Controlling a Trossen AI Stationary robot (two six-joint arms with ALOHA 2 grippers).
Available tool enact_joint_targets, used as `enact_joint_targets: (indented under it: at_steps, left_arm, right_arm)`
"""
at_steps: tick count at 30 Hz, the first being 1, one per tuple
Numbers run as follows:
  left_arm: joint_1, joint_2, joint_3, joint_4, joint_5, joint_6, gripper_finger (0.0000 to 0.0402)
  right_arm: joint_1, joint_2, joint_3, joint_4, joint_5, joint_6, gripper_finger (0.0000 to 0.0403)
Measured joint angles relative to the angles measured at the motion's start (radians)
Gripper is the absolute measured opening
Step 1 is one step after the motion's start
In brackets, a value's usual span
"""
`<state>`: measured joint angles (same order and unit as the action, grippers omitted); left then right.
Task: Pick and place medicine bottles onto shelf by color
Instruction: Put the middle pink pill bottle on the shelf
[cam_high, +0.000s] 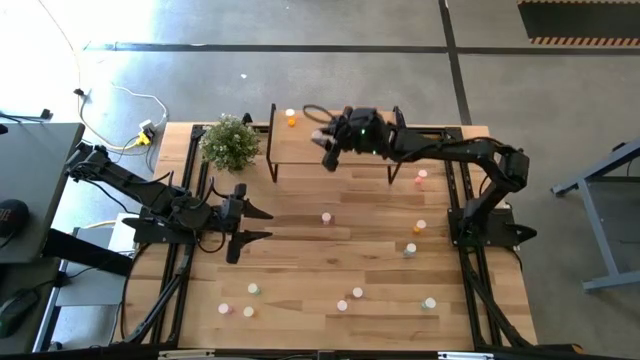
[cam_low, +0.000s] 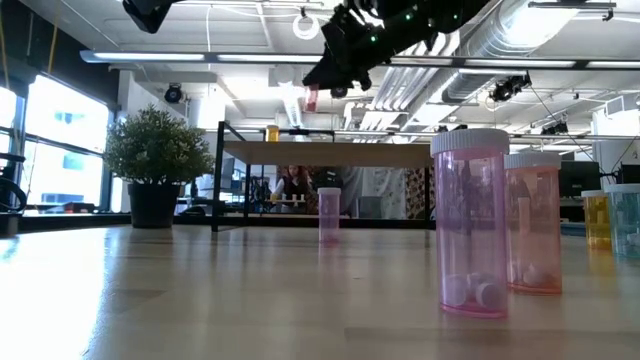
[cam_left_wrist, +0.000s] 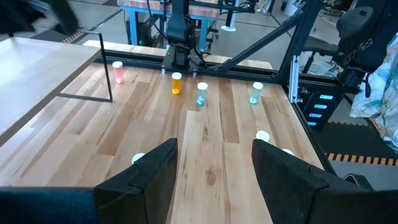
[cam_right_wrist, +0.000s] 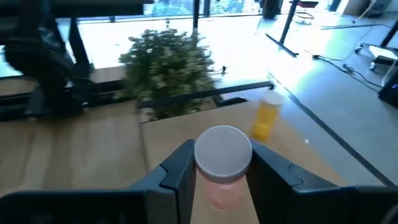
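A light pink, white-capped medicine bottle (cam_right_wrist: 222, 167) is clamped in the right gripper (cam_high: 332, 150), held above the small wood-topped, black-framed shelf (cam_high: 300, 150). An orange bottle (cam_high: 291, 118) stands on that shelf. Off beside the shelf, the left gripper (cam_high: 252, 224) waits with fingers apart.

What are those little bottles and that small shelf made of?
The bottles look like see-through tinted plastic: pills show through the pink walls, under matte white caps. The shelf seems to have a pale, unglossy wood top on thin black legs, probably metal. The right tool holds a pink one over it.
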<state>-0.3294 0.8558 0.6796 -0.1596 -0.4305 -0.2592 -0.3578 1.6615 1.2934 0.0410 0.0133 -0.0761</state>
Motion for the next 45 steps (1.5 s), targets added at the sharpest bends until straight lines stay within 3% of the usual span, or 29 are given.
enact_joint_targets:
  at_steps: [18, 29, 37, 45]
  left_arm:
    - [0.0, 0.0, 0.0, 0.0, 0.0, -0.01, 0.0196]
    - [0.002, 0.0, 0.0, 0.006, -0.001, -0.018, 0.0196]
    - [0.002, 0.0, 0.0, 0.008, -0.004, -0.018, 0.0196]
    - [0.002, 0.0, 0.0, 0.009, -0.004, -0.018, 0.0196]
  right_arm:
    - [-0.223, 0.001, 0.023, -0.006, -0.143, 0.032, 0.0113]
    - [-0.263, 0.002, 0.026, 0.102, -0.22, 0.05, 0.0113]
    - [-0.266, 0.003, 0.127, 0.007, -0.233, 0.027, 0.0113]
    - [-0.245, 0.092, 0.138, -0.039, -0.234, 0.026, 0.0113]
